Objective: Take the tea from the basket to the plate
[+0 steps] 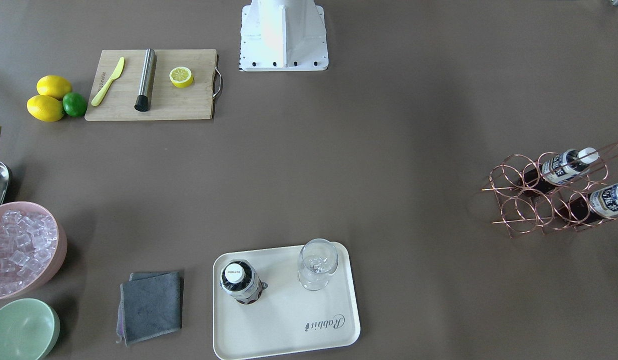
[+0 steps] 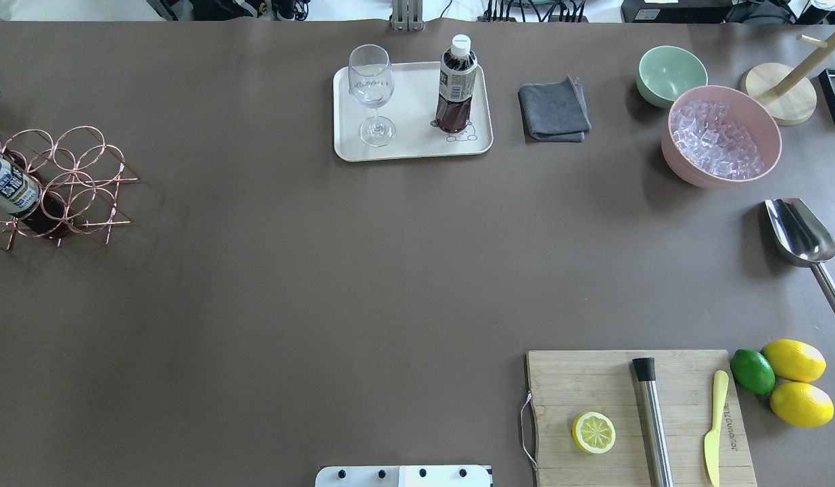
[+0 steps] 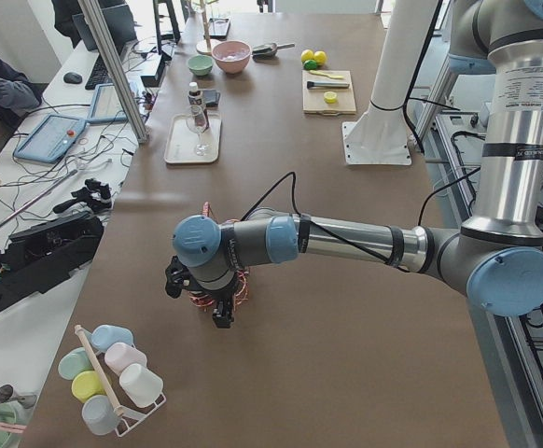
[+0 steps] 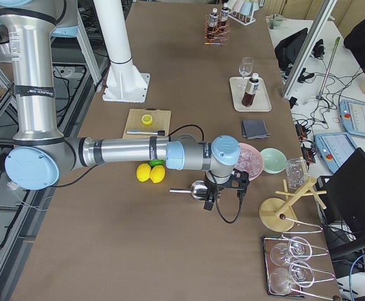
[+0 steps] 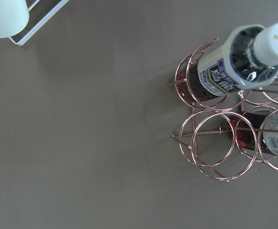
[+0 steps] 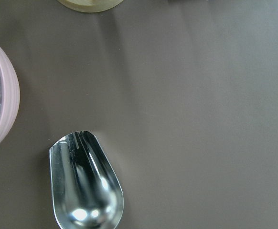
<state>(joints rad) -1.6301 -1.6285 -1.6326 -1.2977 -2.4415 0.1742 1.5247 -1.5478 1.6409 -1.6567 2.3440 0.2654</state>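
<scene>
One tea bottle stands upright on the cream plate, beside a clear stemmed glass; it also shows in the overhead view. Two more tea bottles lie tilted in the copper wire basket, at the table's left end in the overhead view. My left gripper hangs over the basket; it is open. My right gripper hangs over a metal scoop; it is open too.
A pink bowl of ice, a green bowl and a grey cloth lie right of the plate. A cutting board carries a lemon half, a steel muddler and a yellow knife. Lemons and a lime lie beside it.
</scene>
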